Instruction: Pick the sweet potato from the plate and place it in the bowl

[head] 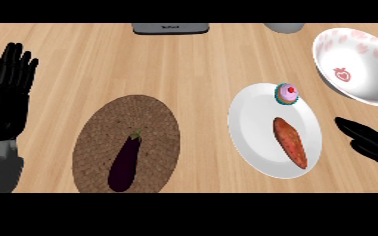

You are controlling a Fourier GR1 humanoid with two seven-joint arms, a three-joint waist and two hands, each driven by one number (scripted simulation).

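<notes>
Head view: sweet potato (290, 142) on plate (251, 111); appliance (170, 28) lettering unreadable.

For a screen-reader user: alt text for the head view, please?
A sweet potato and cupcake sit on a white plate, the right hand open beside it. Bowl at upper right; eggplant on a woven mat.

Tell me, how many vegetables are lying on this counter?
2. The sweet potato lies on the white plate at right, beside a cupcake; the eggplant lies on the woven mat at left. None seems hidden.
</notes>
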